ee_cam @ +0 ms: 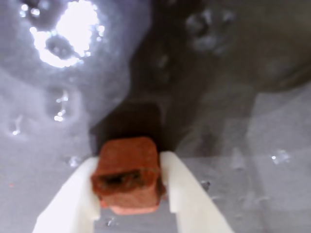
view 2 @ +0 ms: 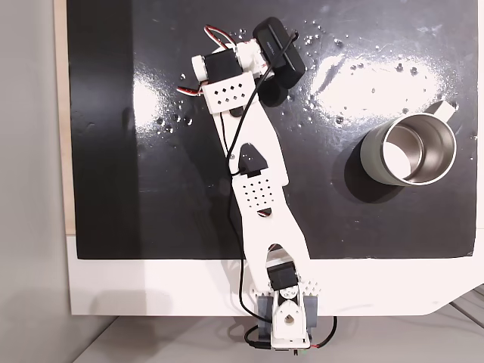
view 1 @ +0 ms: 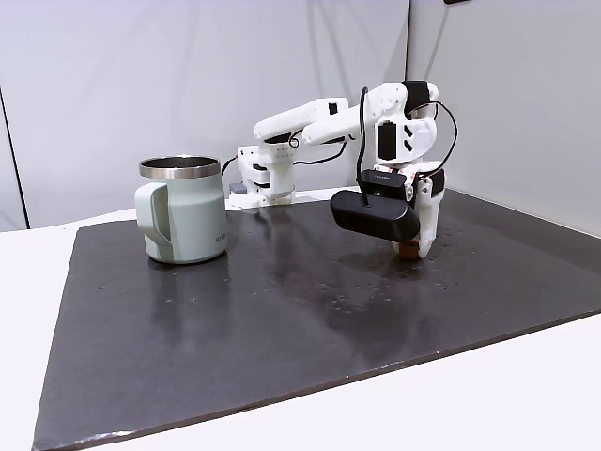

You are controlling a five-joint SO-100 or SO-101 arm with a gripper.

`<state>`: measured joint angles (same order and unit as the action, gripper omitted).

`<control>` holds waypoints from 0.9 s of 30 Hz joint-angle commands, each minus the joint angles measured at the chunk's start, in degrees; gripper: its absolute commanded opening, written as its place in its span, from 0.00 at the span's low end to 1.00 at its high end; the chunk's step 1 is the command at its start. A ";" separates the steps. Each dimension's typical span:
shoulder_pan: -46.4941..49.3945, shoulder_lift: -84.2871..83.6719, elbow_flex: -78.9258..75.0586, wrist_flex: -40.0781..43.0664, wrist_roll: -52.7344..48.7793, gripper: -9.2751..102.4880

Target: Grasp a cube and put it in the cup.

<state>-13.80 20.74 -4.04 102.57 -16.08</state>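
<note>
Your jaws are closed on the cube (ee_cam: pixel 127 174), one white finger (ee_cam: pixel 73 196) on each side, low over the dark mat (view 1: pixel 282 319) on the bench. The cup (view 1: pixel 182 222) stands well apart from the cube, across the mat. The hold looks shallow: in the wrist view the cube sits near the fingertips, so a quick swing could shake it loose. Come in too low and you could clip the cup's steel rim (view 2: pixel 417 123) and knock it over.

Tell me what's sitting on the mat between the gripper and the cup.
Nothing: in both fixed views the dark mat between the gripper, shut on the cube, and the cup is bare.
</note>
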 commanded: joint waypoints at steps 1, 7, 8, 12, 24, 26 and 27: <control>0.18 0.44 -2.64 0.00 0.44 0.14; 0.26 0.70 -3.69 0.35 0.88 0.14; 0.35 1.49 -3.69 0.44 1.41 0.14; 1.23 5.62 -4.04 0.44 2.81 0.13; 3.43 21.88 1.93 0.53 5.19 0.14; 4.04 25.49 3.43 0.53 5.71 0.14; 4.48 27.16 3.96 0.53 6.15 0.14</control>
<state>-10.63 39.29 -0.44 102.66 -10.81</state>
